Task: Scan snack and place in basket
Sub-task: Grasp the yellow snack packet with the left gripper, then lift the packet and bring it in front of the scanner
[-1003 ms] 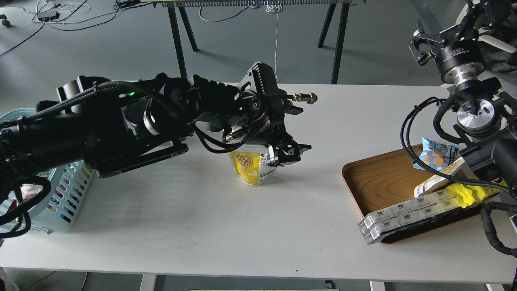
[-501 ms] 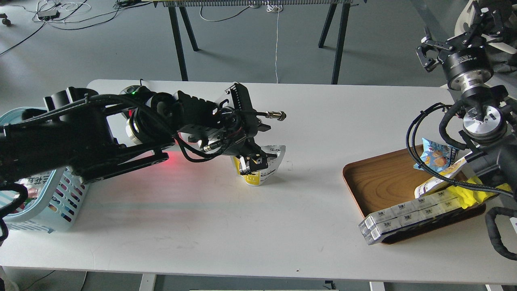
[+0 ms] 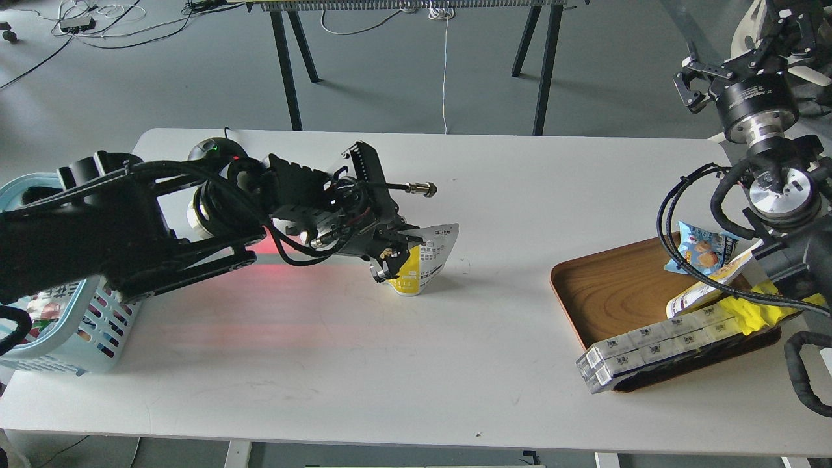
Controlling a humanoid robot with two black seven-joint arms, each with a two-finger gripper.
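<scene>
Since the earlier frames the left arm had been drawn back toward the slotted, thick-rimmed light blue plastic basket (image 3: 97, 325) at the smooth white table's (image 3: 364, 364) left edge. The left gripper (image 3: 389, 259) was clamped on the snack (image 3: 426, 260), a glossy white pouch with a yellow bottom, now tilted near the table's middle. The right gripper (image 3: 705, 81) was held raised, jaws apart, well behind the rounded wooden tray (image 3: 611, 292).

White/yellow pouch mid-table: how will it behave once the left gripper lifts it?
The snack is likely floppy: its thin top flares sideways beyond the left gripper. Probably light for its size, being a small film pouch. Apt to tip if released: it leans on a narrow yellow base.
</scene>
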